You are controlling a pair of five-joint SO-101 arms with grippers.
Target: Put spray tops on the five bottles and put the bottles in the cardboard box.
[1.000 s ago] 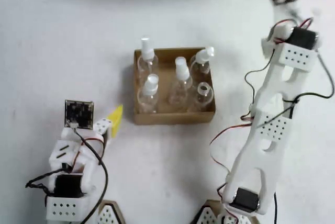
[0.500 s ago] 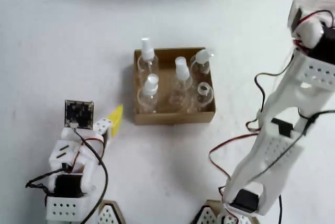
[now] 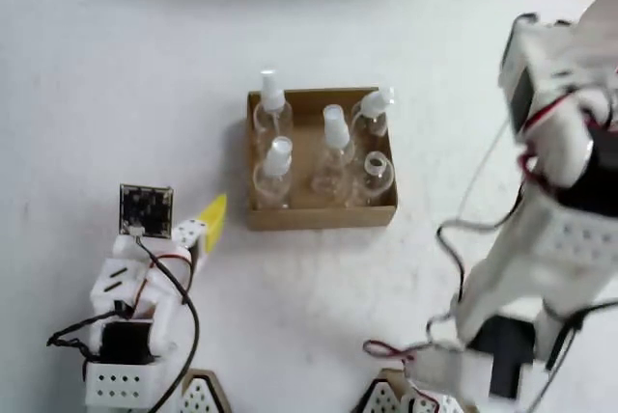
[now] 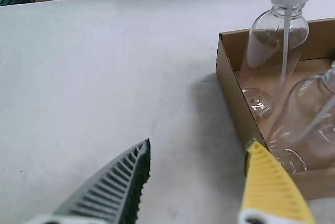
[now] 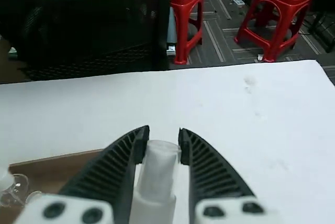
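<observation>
The cardboard box (image 3: 322, 215) sits mid-table and holds five clear bottles. Four carry white spray tops, such as the one at the back left (image 3: 271, 104). The front-right bottle (image 3: 374, 174) has a bare neck. My left gripper (image 4: 199, 145) is open and empty near the table's front left, pointing at the box's left wall (image 4: 233, 103); in the high view the left gripper (image 3: 188, 212) shows its yellow finger (image 3: 212, 218). My right gripper (image 5: 161, 135) is shut on a white spray top (image 5: 157, 169), held above the table beside the box (image 5: 47, 169). The right arm (image 3: 555, 172) rises high at the right.
Bare white table lies left of and behind the box. Arm bases and cables (image 3: 425, 355) crowd the front edge. Beyond the far edge are a dark chair (image 5: 89, 20) and red stools (image 5: 275, 9).
The right arm has swung up and toward the front over the right side of the table. The left arm and the bottles in the box have stayed put.
</observation>
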